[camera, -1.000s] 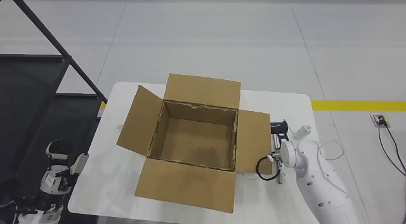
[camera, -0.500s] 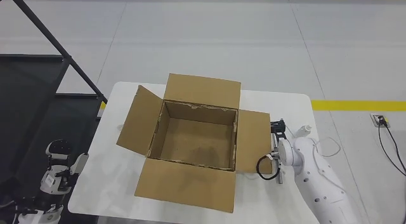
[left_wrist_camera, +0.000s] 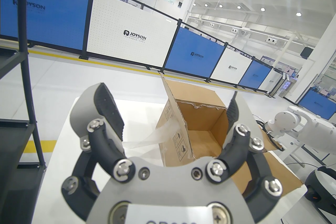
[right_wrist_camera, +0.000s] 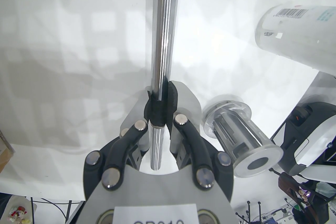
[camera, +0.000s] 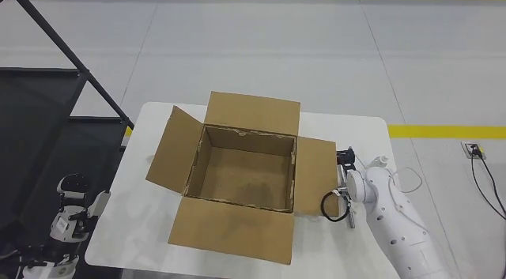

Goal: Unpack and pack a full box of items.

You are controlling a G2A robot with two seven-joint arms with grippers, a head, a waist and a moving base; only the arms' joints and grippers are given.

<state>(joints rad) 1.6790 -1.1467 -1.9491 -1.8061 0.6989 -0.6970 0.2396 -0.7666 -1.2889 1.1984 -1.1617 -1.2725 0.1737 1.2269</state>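
White table point(camera: 356, 133) carries the open box point(camera: 233, 228) at centre of the top view. Right gripper point(right_wrist_camera: 160, 104), right of the box, is clamped on a steel rod point(right_wrist_camera: 164, 12); left gripper point(left_wrist_camera: 168, 99) is spread apart. Hold the rod level and clear the flap before lowering.

The white counter point(camera: 138, 216) carries an open cardboard box point(camera: 241, 176) near its middle. All four flaps are folded outward, and the right one stretches toward the counter's right edge. Just beyond that flap, on the bare white top, a white bottle point(right_wrist_camera: 296, 33) stands upright. A clear flanged spool point(right_wrist_camera: 241, 141) stands upright near it, with a black-and-white device point(right_wrist_camera: 312, 135) just beside the spool. The counter stands on a pale floor point(camera: 237, 42).
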